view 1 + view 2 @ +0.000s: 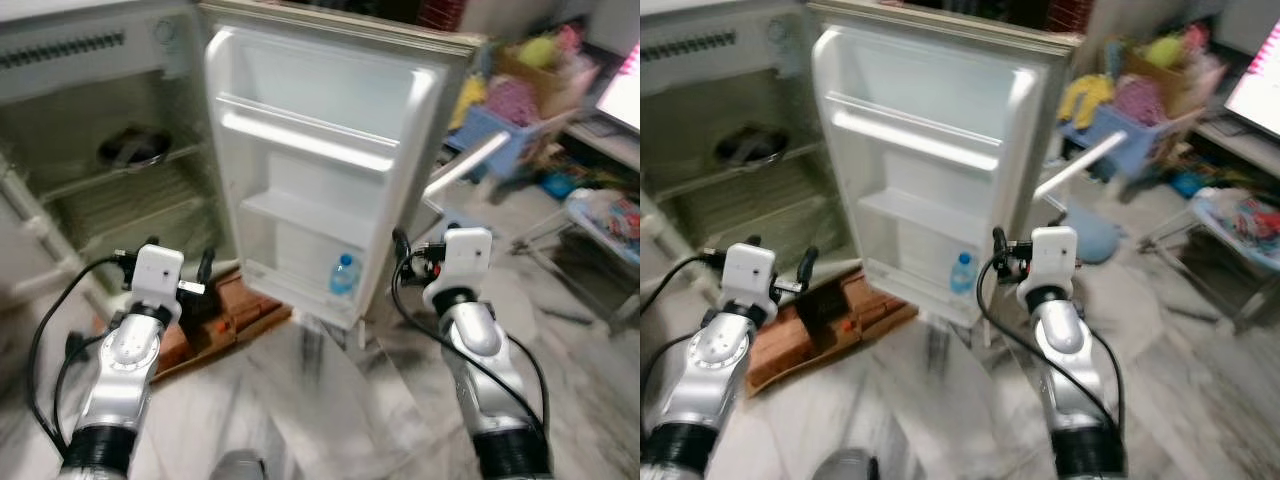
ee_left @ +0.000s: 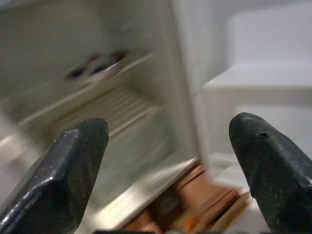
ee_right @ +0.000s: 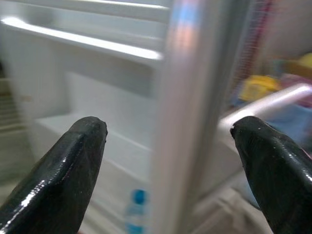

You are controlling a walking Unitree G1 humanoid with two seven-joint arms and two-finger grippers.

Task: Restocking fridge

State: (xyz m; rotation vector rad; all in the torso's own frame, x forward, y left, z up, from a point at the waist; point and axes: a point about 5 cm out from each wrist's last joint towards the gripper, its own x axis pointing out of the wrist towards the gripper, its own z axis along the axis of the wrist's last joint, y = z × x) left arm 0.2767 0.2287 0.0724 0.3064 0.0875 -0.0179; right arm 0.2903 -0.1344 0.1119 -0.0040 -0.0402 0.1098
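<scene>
Blue-capped bottle in bottom door shelf — dark bowl inside fridge

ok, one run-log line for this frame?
phase: approach | white fridge door: open | clear blue-capped water bottle: bottom door shelf | left claw: open, empty | right claw: open, empty

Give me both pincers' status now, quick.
Left pincer: open, holding nothing, facing the fridge shelves.
Right pincer: open, holding nothing, facing the fridge door edge.

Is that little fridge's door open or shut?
Open. The fridge door is swung wide, showing its inner shelves and a water bottle standing in the lowest one.
</scene>
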